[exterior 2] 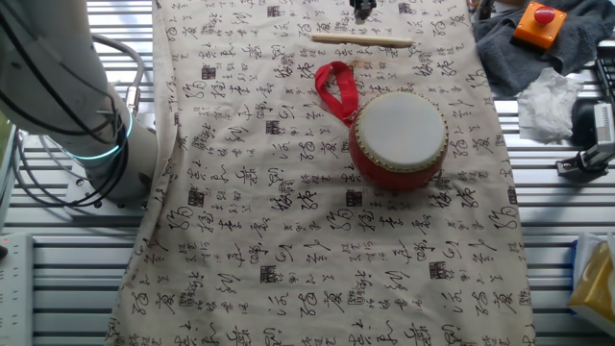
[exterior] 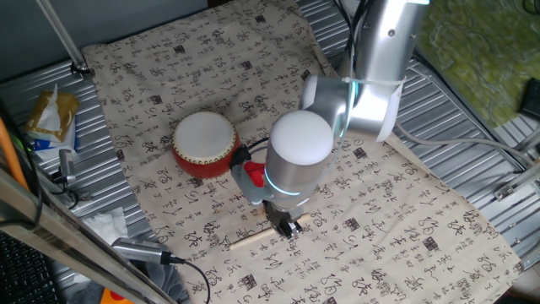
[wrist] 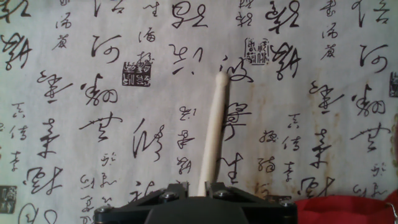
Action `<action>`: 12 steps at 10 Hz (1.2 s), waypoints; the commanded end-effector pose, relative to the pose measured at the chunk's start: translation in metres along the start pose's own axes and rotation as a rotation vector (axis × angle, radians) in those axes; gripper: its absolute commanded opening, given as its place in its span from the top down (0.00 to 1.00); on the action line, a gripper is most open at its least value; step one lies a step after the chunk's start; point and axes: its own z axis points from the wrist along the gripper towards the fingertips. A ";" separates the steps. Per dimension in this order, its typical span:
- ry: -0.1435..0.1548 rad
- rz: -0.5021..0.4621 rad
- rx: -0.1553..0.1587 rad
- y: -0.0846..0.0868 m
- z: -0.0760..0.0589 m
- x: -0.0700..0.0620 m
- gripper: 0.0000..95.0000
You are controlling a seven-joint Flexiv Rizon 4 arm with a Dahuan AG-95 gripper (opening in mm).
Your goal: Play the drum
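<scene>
Calligraphy-printed cloth (exterior 2: 317,221) covers the tabletop, where the hand (wrist: 198,190) hovers over a pale stick (wrist: 212,137) lying flat, the red drum (exterior 2: 397,137) standing nearby, apart.

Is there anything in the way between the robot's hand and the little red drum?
Nothing solid blocks the way. The gripper is above the wooden stick, which lies on the cloth a little way from the drum. Only the drum's red ribbon loop lies on the cloth between them.
</scene>
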 end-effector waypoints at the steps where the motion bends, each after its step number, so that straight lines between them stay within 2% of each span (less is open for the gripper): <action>1: -0.006 0.009 -0.005 0.000 0.002 0.000 0.40; 6: -0.010 0.037 -0.024 0.000 0.014 0.000 0.40; 7: -0.010 0.040 -0.025 -0.001 0.015 0.000 0.60; 12: -0.021 0.035 -0.043 -0.003 0.026 0.002 0.60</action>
